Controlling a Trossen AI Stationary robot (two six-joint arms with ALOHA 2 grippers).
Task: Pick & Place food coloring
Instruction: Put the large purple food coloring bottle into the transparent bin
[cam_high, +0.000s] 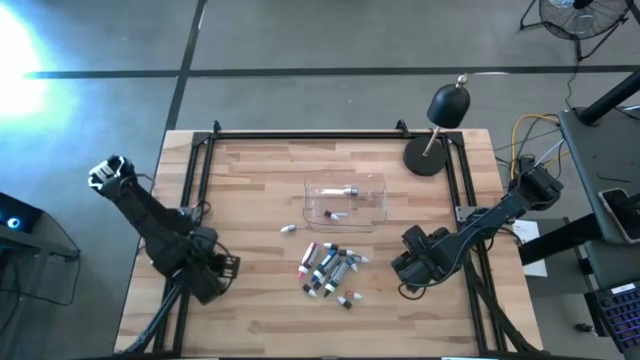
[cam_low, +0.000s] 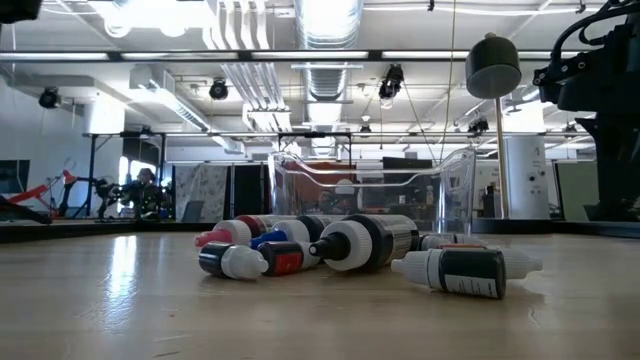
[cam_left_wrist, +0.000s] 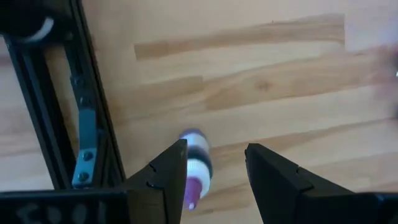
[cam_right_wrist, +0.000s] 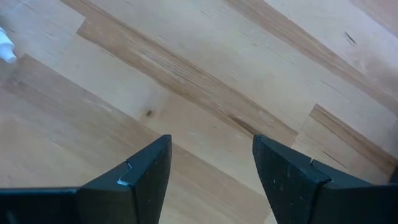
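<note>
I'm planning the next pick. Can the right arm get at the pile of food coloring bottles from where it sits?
Probably yes. The right gripper sits open beside the bottle pile, with only bare tabletop between them; the clear tray lies farther back, out of the way.

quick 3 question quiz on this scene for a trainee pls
1. True or false: the clear tray has no food coloring in it.
2. Under the open right gripper in its wrist view is: A) a bottle, B) bare wooden table, C) the lamp's base.
3. What cap colour has the bottle beside a finger of the open left gripper?

Key: 1 false, two small bottles lie in the tray. 2 B. 3 purple.
</note>
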